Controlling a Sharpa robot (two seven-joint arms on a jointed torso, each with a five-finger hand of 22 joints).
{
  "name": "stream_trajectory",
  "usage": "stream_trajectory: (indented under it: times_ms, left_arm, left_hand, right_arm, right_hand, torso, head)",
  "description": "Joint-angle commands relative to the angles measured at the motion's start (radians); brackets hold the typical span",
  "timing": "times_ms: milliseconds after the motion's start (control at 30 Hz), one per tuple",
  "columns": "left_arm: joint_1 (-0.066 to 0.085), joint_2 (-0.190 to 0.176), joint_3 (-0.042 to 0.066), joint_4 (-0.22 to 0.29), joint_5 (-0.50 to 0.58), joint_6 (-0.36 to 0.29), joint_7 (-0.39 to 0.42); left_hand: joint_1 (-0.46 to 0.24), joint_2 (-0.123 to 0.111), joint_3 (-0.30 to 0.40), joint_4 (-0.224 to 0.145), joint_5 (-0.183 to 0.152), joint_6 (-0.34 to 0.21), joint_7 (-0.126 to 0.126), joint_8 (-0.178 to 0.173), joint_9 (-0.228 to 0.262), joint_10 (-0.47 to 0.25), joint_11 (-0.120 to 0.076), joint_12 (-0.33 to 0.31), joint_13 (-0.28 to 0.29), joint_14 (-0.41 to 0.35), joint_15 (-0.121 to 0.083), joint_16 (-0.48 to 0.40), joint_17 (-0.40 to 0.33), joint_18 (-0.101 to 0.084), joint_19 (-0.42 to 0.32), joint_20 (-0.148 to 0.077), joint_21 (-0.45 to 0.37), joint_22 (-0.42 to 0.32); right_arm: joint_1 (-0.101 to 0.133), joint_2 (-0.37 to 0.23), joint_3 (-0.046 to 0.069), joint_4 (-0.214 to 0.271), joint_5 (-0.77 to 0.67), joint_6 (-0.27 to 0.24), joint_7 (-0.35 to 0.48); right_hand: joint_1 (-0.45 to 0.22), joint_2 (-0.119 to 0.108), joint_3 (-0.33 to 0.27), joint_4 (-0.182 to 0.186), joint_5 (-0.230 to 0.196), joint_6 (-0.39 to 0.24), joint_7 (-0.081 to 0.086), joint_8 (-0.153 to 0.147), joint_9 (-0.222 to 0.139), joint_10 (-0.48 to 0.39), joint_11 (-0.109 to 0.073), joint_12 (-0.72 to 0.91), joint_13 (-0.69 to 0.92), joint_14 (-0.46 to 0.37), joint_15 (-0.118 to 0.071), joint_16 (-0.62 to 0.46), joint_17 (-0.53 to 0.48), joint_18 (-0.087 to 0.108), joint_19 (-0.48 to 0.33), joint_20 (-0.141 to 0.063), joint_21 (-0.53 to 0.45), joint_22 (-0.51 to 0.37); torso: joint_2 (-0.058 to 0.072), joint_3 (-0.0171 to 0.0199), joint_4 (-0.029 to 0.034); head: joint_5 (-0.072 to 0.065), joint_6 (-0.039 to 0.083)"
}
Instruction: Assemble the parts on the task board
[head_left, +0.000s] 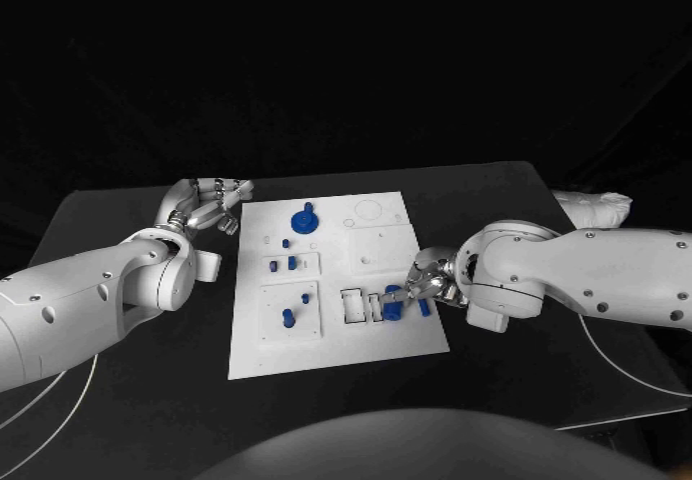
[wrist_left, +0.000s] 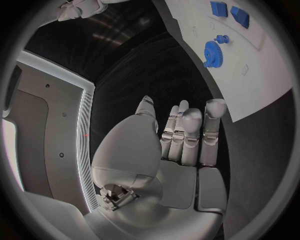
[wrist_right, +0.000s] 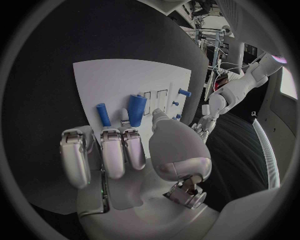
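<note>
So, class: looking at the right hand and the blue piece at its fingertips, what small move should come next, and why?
Probably a short shift of the right hand toward the blue piece, then a gentle lowering. The hand appears to be open above a blue cylindrical part by the task board's near right corner; a second blue part lies beside it. The left hand rests off the board, open.

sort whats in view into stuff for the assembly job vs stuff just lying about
For the job: task board; blue gear; blue peg under right hand; second blue peg; left hand.

Just there: black table.
</note>
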Motion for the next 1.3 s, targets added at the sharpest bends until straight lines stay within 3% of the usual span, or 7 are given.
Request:
stream_trajectory:
  times_ms: [33,400,633,767,967,1300]
  left_arm:
    - [0.001,0.002,0.001,0.002,-0.004,0.016,0.006]
    - [0.001,0.001,0.001,0.002,-0.004,0.016,0.006]
    - [0.001,0.001,0.001,0.002,-0.004,0.018,0.005]
    - [0.001,0.002,0.001,0.001,-0.004,0.019,0.005]
    - [0.001,0.003,0.001,0.0,-0.004,0.02,0.004]
    - [0.001,0.003,0.001,0.0,-0.004,0.02,0.004]
  left_hand:
    - [0.003,0.01,-0.005,-0.001,0.003,-0.006,-0.003,0.006,0.0,0.001,-0.006,0.002,0.001,-0.008,-0.002,-0.005,-0.001,0.012,-0.008,-0.002,-0.004,0.001]
    - [0.003,0.011,-0.005,-0.001,0.003,-0.006,-0.003,0.006,0.0,0.001,-0.006,0.002,0.001,-0.008,-0.002,-0.005,-0.001,0.012,-0.008,-0.002,-0.004,0.001]
    - [0.004,0.012,-0.008,-0.001,0.003,-0.006,-0.003,0.007,0.001,0.002,-0.006,0.002,0.001,-0.009,-0.002,-0.006,-0.003,0.012,-0.008,-0.002,-0.004,0.001]
    - [0.004,0.012,-0.008,-0.001,0.003,-0.006,-0.003,0.007,0.001,0.002,-0.006,0.002,0.001,-0.009,-0.002,-0.006,-0.003,0.012,-0.008,-0.002,-0.004,0.001]
    - [0.004,0.012,-0.008,-0.001,0.003,-0.006,-0.003,0.007,0.001,0.002,-0.006,0.002,0.001,-0.009,-0.002,-0.006,-0.003,0.012,-0.008,-0.002,-0.004,0.001]
    - [0.004,0.012,-0.008,-0.001,0.003,-0.006,-0.003,0.007,0.001,0.002,-0.006,0.002,0.001,-0.009,-0.002,-0.006,-0.003,0.012,-0.008,-0.002,-0.004,0.001]
  right_arm:
    - [-0.003,0.009,0.0,-0.006,-0.005,0.014,-0.074]
    - [-0.017,0.033,0.0,-0.029,-0.005,0.016,-0.078]
    - [-0.019,0.038,0.0,-0.03,-0.009,0.003,-0.078]
    - [-0.02,0.042,0.0,-0.031,-0.014,0.009,-0.083]
    - [-0.02,0.053,0.0,-0.03,-0.045,0.014,-0.089]
    - [-0.02,0.061,0.0,-0.033,-0.079,0.016,-0.099]
  right_hand:
    - [0.025,-0.002,0.005,-0.02,-0.015,-0.018,0.007,-0.007,-0.004,0.105,0.01,0.003,0.263,0.105,0.01,0.004,0.264,-0.007,0.105,0.012,0.004,0.263]
    - [0.071,-0.009,0.018,-0.07,-0.029,-0.062,0.014,-0.02,-0.016,0.105,0.017,0.003,0.263,0.105,0.018,0.004,0.264,-0.007,0.105,0.023,0.004,0.263]
    - [0.09,-0.008,0.027,-0.091,-0.028,-0.074,0.014,-0.015,-0.017,0.105,0.018,0.003,0.263,0.105,0.019,0.004,0.264,-0.007,0.105,0.025,0.004,0.263]
    - [0.107,0.009,0.042,-0.104,-0.033,-0.084,0.015,-0.009,-0.017,0.105,0.018,0.003,0.263,0.105,0.019,0.004,0.264,-0.007,0.105,0.026,0.004,0.263]
    - [0.144,0.013,0.061,-0.141,-0.041,-0.113,0.017,-0.003,-0.019,0.105,0.02,0.003,0.263,0.105,0.021,0.004,0.264,-0.007,0.105,0.027,0.004,0.263]
    - [0.177,0.009,0.078,-0.179,-0.03,-0.136,0.015,0.011,-0.021,0.105,0.019,0.003,0.263,0.105,0.02,0.004,0.264,-0.007,0.105,0.027,0.004,0.263]
  torso:
    - [0.0,0.0004,0.0006]
    - [0.0,0.0001,0.0007]
    - [0.0,-0.0002,0.0002]
    - [0.001,0.0,0.0003]
    - [0.001,0.0003,0.0004]
    - [0.0,-0.0004,0.0003]
  head:
    - [-0.001,0.0]
    - [-0.001,0.0]
    - [-0.002,0.0]
    - [-0.002,0.0]
    - [-0.004,0.0]
    - [-0.004,0.0]
